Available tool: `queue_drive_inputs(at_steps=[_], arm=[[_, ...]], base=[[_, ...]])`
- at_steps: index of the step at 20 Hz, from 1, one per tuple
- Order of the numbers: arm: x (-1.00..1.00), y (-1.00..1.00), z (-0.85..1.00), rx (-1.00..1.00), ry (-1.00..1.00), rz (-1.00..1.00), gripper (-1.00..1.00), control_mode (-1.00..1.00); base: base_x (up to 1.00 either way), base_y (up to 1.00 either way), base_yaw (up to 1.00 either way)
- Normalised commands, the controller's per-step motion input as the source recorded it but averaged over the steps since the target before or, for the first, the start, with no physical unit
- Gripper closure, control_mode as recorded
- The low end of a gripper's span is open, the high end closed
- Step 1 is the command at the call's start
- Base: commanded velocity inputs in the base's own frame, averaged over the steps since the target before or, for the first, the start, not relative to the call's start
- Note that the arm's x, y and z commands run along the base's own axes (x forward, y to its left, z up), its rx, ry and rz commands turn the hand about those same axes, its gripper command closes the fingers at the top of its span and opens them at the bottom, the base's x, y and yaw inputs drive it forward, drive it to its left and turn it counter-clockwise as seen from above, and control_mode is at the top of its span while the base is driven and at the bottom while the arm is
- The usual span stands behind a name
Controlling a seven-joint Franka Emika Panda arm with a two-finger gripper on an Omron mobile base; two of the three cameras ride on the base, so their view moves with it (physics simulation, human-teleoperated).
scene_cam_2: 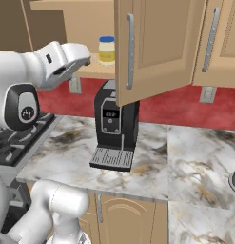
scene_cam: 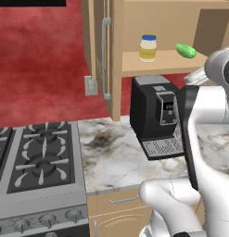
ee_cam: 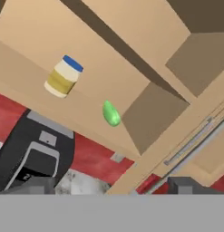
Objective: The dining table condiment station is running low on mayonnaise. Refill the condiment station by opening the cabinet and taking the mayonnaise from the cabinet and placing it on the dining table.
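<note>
The mayonnaise (scene_cam: pixel 148 47) is a pale-yellow jar with a blue lid, standing upright on the inner shelf of the open cabinet (scene_cam: pixel 162 62). It also appears as the mayonnaise (scene_cam_2: pixel 107 50) left of the swung-out door, and as the mayonnaise (ee_cam: pixel 63 77) in the hand view. My gripper (ee_cam: pixel 113 189) is open, its dark fingertips (ee_cam: pixel 38 186) far apart with nothing between them. It hangs in front of and below the shelf, well short of the jar. The dining table is out of view.
A green cucumber-shaped item (scene_cam: pixel 186 51) lies on the shelf right of the jar. A black coffee machine (scene_cam: pixel 157 115) stands on the marble counter (scene_cam: pixel 111 157) under the cabinet. The right door (scene_cam_2: pixel 154 47) juts out over the counter. A stove (scene_cam: pixel 37 157) lies to the left.
</note>
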Motion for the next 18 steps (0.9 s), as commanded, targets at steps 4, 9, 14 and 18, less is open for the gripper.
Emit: queue_drive_inputs(at_steps=[4, 9, 14, 18], arm=[[0.45, 0.25, -0.22, -0.12, 0.33, -0.02, -1.00, -1.00], [0.58, 0.00, -0.42, -0.03, 0.15, 0.00, -1.00, -1.00], [0.77, -0.12, -0.32, -0.01, 0.09, 0.00, -1.00, -1.00], [0.74, -0.38, -0.21, 0.00, 0.02, 0.00, -1.00, -1.00]], base=[[0.00, 0.00, 0.00], [0.00, 0.00, 0.00], [0.00, 0.00, 0.00], [0.00, 0.00, 0.00]])
